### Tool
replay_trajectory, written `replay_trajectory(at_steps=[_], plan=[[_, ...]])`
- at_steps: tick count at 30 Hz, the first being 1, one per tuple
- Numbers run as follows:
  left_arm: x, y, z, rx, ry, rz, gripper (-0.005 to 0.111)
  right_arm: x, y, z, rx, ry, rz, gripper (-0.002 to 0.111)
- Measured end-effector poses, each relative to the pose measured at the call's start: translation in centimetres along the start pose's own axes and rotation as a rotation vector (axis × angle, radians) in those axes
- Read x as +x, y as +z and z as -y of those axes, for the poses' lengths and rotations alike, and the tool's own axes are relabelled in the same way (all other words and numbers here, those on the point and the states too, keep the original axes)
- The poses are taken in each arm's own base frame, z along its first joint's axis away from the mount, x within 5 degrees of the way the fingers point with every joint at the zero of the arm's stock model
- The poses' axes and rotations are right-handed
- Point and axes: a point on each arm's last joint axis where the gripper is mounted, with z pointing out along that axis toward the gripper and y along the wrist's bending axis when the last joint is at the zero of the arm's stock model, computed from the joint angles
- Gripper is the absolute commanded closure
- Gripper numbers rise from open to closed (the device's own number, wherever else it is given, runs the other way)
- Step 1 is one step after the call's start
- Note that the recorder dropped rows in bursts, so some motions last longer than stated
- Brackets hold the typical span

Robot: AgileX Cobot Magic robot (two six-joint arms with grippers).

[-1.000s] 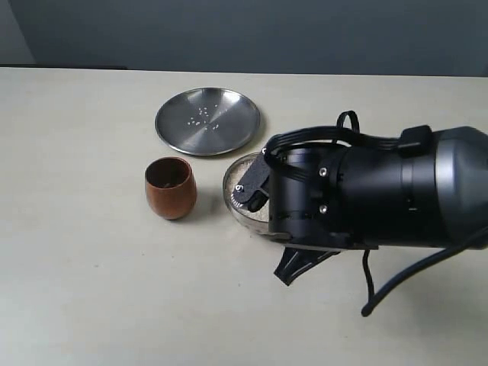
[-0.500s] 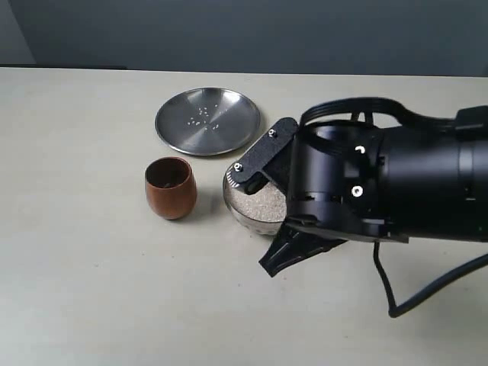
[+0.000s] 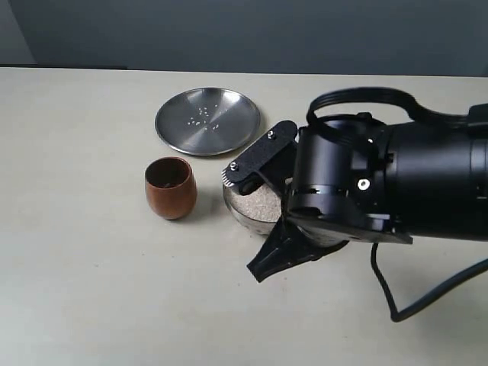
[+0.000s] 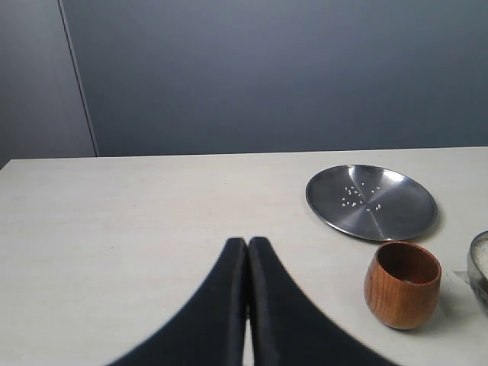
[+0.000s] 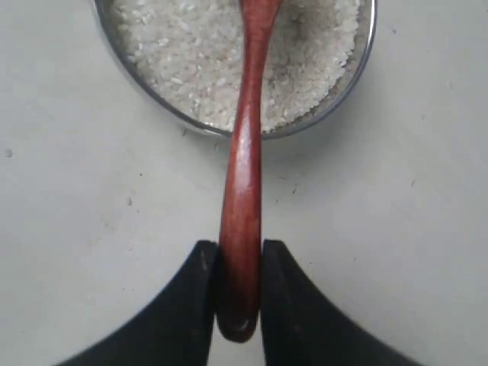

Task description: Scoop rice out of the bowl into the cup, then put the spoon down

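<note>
The right jaws pinch the spoon's (image 5: pixel 242 191) handle end, its front reaching over the rice (image 5: pixel 175 53) in the bowl (image 3: pixel 236 207) beside the cup (image 3: pixel 170 187) on the table (image 3: pixel 91 290), while the left jaws are pressed together.

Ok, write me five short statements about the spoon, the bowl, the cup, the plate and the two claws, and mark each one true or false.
1. A few white grains lie on the plate. True.
2. The right claw is shut on the spoon near the end of its handle. True.
3. The spoon reaches out over the cup. False: it reaches over the rice in the bowl.
4. The left claw holds the cup. False: it is shut on nothing, and the cup stands apart from it.
5. The cup lies on its side. False: it stands upright, beside the bowl.
</note>
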Motion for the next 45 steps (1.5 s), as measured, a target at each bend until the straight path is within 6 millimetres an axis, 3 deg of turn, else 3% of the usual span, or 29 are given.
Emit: replay_trajectory(at_steps=[7, 14, 24, 45], plan=[[0.0, 0.0, 0.0, 0.0, 0.0, 0.0, 0.106, -0.2, -0.2, -0.2, -0.04, 0.074, 0.024, 0.109], [0.0, 0.0, 0.0, 0.0, 0.0, 0.0, 0.106, -0.9, -2.2, -0.1, -0.17, 0.205, 0.154, 0.109], [0.0, 0.0, 0.0, 0.0, 0.0, 0.0, 0.106, -2.5, -2.9, -1.3, -0.323, 0.179, 0.329, 0.109], [0.0, 0.0, 0.0, 0.0, 0.0, 0.0, 0.106, -3.4, 0.3, -2.4, -0.187, -0.091, 0.341, 0.109]])
